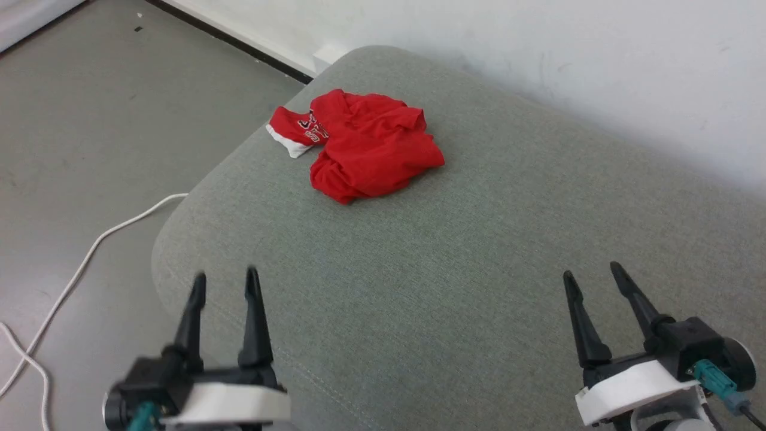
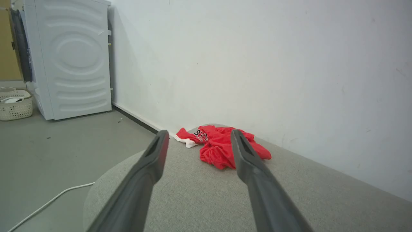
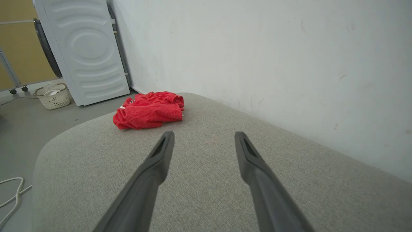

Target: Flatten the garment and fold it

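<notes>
The crumpled bright red soft-fabric shorts (image 1: 371,149) lie in a heap on the rounded grey fabric cushion (image 1: 419,269). A white-trimmed hem and some lettering show at one end. They sit near the cushion's far corner, close to the white wall (image 1: 538,36). The left gripper (image 1: 226,275) hovers at the cushion's near edge with its dark fingers (image 1: 255,317) spread and empty. The right gripper (image 1: 589,270) hangs over the cushion's near side, also spread and holding nothing. Both grippers are well apart from the shorts. A white cable (image 1: 90,251) trails on the grey floor (image 1: 90,120) beside the cushion.
</notes>
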You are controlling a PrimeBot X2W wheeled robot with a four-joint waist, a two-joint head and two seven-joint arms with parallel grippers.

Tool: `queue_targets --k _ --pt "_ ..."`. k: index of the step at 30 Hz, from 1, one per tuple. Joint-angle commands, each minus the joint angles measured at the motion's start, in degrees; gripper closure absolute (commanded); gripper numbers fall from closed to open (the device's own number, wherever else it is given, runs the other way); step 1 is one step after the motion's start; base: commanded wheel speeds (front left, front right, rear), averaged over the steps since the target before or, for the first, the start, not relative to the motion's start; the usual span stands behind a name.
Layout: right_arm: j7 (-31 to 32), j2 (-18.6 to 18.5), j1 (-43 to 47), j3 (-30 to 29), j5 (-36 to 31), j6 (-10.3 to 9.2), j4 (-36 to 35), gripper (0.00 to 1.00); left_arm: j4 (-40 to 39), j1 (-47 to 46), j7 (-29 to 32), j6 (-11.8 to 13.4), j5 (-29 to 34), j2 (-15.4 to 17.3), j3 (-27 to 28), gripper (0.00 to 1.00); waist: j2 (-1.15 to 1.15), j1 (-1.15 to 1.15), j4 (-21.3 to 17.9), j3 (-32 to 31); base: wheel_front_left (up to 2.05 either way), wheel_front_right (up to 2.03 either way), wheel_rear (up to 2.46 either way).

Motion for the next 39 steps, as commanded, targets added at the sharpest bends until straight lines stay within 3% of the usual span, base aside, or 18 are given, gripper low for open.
queue_targets --k 1,7,12,15,24,29,39 --pt "0.27 0.14 0.20 -0.30 -0.46 -0.12 -0.60 0.00 -1.19 -2.03 0.12 -0.59 -0.28 0.12 0.11 0.00 -0.01 0.00 -0.48 0.74 0.00 0.00 0.00" --pt "2.88 0.14 -0.32 -2.31 -2.48 -0.12 -5.48 0.00 -8.74 -14.45 7.09 -2.25 -1.52 4.02 2.37 0.00 -0.01 0.00 -2.43 4.00 0.00 0.00 0.00" --pt "6.03 -0.97 -1.37 -2.20 -4.03 -0.12 -10.95 0.00 -8.89 -28.03 14.50 -3.58 -1.31 8.74 4.12 0.00 -0.01 0.00 -5.09 8.77 0.00 0.00 0.00" --pt "7.88 -2.84 -2.30 -1.84 -3.98 -0.12 -14.36 0.00 -5.76 -36.08 19.33 -5.20 -1.16 11.84 4.17 0.00 -0.01 0.00 -6.71 12.36 0.00 0.00 0.00" --pt "11.96 -7.36 -5.24 -0.49 -2.40 -0.12 -23.01 0.00 9.90 -52.66 28.95 -9.55 -5.20 16.76 4.78 0.00 -0.01 0.00 -11.54 21.27 0.00 0.00 0.00" --pt "13.09 -8.87 -7.49 0.13 -1.78 -0.12 -25.70 0.00 18.22 -55.62 33.11 -11.09 -6.69 17.78 3.50 0.00 -0.01 0.00 -14.00 24.96 0.00 0.00 0.00" --pt "13.81 -10.67 -8.31 -0.97 -0.53 -0.12 -26.57 0.00 28.73 -55.59 42.18 -11.69 -8.08 18.19 0.59 0.00 -0.01 0.00 -16.65 30.32 0.00 0.00 0.00"
